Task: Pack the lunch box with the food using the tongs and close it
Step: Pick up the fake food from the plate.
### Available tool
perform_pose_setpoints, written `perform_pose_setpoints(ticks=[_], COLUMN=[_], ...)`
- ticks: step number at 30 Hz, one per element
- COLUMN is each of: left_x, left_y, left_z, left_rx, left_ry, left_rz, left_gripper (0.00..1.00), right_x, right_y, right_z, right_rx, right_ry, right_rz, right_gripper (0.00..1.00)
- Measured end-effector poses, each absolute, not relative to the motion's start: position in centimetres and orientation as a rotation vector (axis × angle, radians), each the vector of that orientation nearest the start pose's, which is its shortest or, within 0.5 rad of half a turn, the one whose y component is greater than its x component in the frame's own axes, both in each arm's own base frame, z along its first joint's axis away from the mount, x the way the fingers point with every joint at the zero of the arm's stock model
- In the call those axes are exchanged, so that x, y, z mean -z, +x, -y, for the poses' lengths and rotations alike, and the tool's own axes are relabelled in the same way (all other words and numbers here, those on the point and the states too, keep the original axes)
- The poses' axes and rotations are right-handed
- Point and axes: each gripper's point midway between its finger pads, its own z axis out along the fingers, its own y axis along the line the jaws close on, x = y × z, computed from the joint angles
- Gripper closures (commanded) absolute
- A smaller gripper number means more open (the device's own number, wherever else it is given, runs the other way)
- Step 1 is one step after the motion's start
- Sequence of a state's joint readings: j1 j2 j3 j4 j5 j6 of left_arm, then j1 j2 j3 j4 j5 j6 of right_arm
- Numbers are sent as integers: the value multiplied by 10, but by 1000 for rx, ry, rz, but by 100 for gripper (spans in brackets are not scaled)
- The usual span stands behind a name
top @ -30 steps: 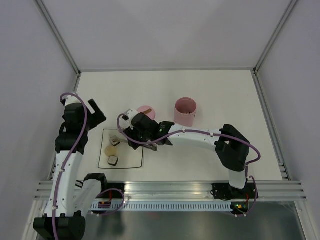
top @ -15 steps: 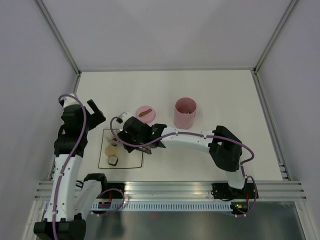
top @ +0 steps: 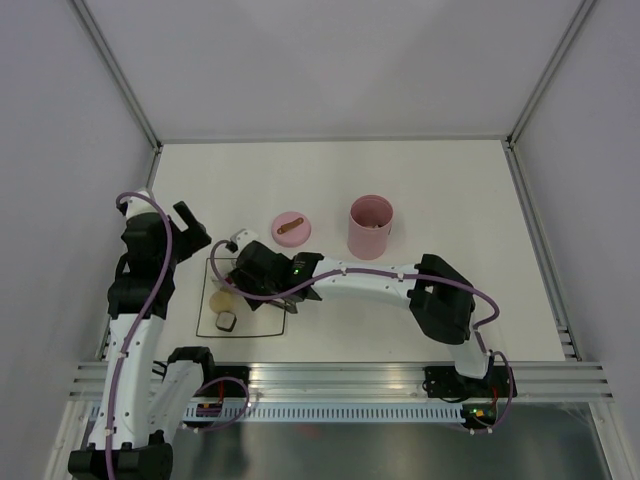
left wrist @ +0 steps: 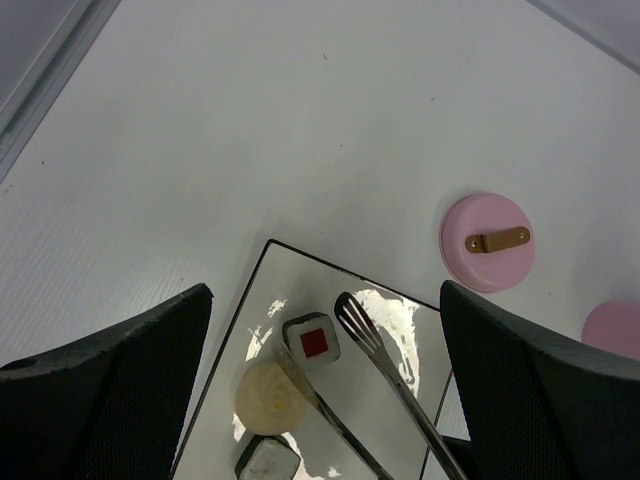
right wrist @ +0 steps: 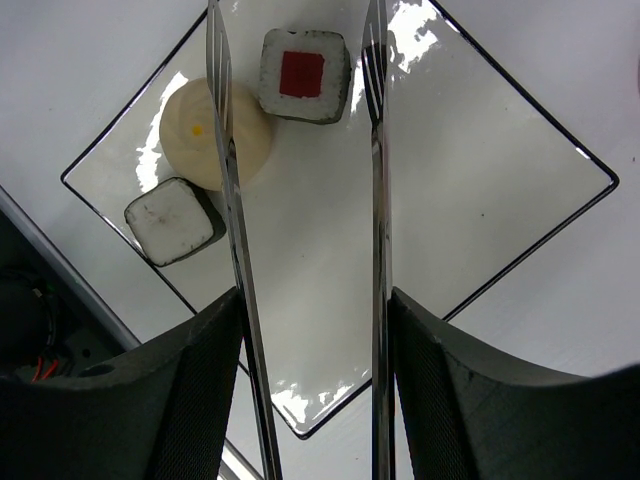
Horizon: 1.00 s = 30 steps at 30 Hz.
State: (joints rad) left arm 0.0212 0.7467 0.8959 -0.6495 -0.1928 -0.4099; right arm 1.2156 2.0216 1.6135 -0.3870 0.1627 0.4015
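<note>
The silver tongs (right wrist: 375,150) are held by their arms between my right gripper's (right wrist: 315,292) fingers, over the white plate (right wrist: 480,200). Their spread tips (left wrist: 375,350) flank the red-centred roll (right wrist: 303,75). A beige ball (right wrist: 215,135) and a white-and-black roll (right wrist: 172,220) lie beside it; these are the food in view. The pink lunch box (top: 371,226) stands open to the right, with its lid (top: 291,226) flat on the table to its left. My left gripper (left wrist: 325,290) hangs open and empty above the plate's left side.
The right arm (top: 380,275) stretches across the table from the near right to the plate (top: 204,300). Walls with metal rails bound the table on the left, back and right. The lid (left wrist: 487,242) lies just beyond the plate's far corner.
My right gripper has carried the tongs leftward over the plate to the red-centred roll. The left arm has barely moved.
</note>
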Motion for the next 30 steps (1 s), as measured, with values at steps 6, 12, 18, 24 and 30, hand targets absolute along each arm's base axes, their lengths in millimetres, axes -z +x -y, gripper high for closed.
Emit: perform_pose_setpoints(ticks=[6,12,18,24,30], left_x=[-237,-236,-236,-236,-236], left_y=[259,258,258,258,258], left_z=[-23,-23,-23,-23,-23], left_rx=[42,42,42,41,41], left_ry=[-554,-554,-554,-554,-554], left_rz=[-1978,-1979,-1979,-1979,-1979], left_gripper=[0,0,0,0,0], right_x=[-93,-84,-85,-84,-82], right_y=[199,198,198,199,201], right_z=[-493,-490,-487,-483,-472], right_rx=[-507,-461,-430,-390,-350], right_ry=[-892,-901,-909,-918,-926], right_rz=[-2281,-2298,-2300,-2294,-2294], right_gripper=[36,39,47,63,71])
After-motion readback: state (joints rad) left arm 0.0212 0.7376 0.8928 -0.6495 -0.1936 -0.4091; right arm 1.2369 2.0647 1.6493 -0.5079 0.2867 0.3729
